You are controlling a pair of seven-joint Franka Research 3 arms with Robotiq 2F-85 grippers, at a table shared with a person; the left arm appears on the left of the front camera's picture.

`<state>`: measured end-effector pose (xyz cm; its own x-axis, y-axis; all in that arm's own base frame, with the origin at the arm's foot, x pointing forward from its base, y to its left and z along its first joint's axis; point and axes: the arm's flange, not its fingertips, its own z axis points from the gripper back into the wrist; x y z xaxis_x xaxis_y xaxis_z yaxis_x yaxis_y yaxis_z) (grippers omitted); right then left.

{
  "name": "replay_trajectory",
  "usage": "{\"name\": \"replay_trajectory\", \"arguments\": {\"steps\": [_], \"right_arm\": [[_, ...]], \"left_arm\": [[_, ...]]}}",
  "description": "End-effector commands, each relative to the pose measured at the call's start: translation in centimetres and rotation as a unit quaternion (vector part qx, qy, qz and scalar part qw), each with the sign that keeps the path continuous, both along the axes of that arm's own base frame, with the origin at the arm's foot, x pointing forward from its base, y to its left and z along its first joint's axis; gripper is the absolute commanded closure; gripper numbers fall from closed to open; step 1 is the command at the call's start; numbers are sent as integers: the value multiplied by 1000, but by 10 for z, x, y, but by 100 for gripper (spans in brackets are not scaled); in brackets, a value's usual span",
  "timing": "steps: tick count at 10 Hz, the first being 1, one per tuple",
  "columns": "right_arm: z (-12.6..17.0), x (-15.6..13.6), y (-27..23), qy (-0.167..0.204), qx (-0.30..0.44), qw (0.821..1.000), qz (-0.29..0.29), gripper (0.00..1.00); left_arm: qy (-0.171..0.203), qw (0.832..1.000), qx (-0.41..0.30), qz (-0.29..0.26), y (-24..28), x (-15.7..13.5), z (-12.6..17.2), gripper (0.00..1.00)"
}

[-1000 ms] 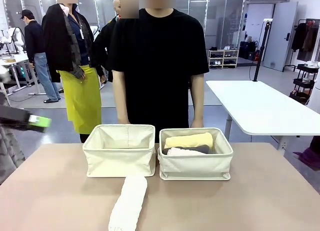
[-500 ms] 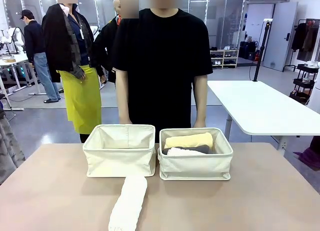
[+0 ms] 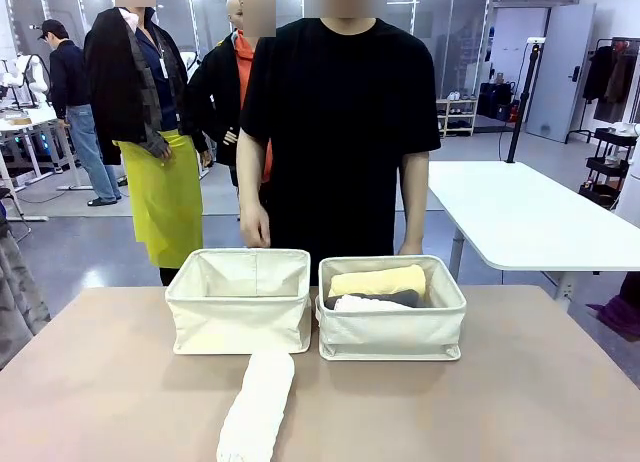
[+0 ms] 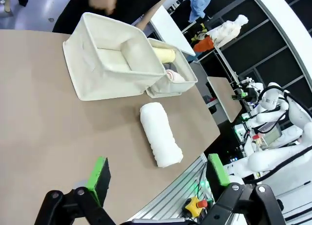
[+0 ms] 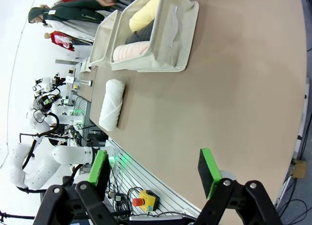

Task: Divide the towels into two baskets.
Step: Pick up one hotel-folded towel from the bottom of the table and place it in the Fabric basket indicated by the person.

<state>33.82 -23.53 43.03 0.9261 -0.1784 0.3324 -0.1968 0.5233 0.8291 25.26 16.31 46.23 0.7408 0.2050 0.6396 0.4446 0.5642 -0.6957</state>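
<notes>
Two cream baskets stand side by side mid-table. The left basket (image 3: pixel 240 322) (image 4: pixel 97 79) (image 5: pixel 103 37) shows no towel in it. In the right basket (image 3: pixel 392 334) (image 4: pixel 168 88) (image 5: pixel 173 37) lie a pale yellow towel (image 3: pixel 378 280) (image 5: pixel 144 13), a dark grey towel (image 3: pixel 400 298) (image 5: pixel 138 38) and a cream-pink towel (image 3: pixel 362 304) (image 5: pixel 129 52). A white towel (image 3: pixel 258 402) (image 4: pixel 160 134) (image 5: pixel 112 104) lies on the table in front of the left basket. My left gripper (image 4: pixel 158 171) hangs open, high above the table's near edge, and holds nothing. The right gripper (image 5: pixel 153 169) is likewise open and holds nothing.
A person in a black shirt stands behind the baskets, one hand (image 3: pixel 255 222) hanging near the left basket's far wall. A red and yellow stop button (image 4: pixel 195 205) (image 5: pixel 141 200) sits below the table's near edge. A white table (image 3: pixel 520 217) stands at the back right.
The left gripper, seen a second ago at the front view's left edge, has drawn out of that view. The person has shifted a little to the right. Towels and baskets have not moved.
</notes>
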Motion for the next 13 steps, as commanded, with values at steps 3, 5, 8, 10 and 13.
{"name": "replay_trajectory", "arguments": {"steps": [3, 5, 8, 10, 13], "right_arm": [[4, -3, 3, 9, 6, 1000, -5, 8], [4, -3, 3, 9, 6, 1000, -5, 8], [4, -3, 3, 9, 6, 1000, -5, 8], [4, -3, 3, 9, 6, 1000, -5, 8], [4, -3, 3, 9, 6, 1000, -5, 8]], "left_arm": [[13, 985, -127, -118, 29, 12, 2, 0], [47, 981, -144, -120, 30, 24, 4, 0], [61, 981, -146, -116, 23, 44, 4, 0], [58, 983, -134, -116, 22, 33, -4, 0], [58, 983, -134, -116, 22, 33, -4, 0]]}}
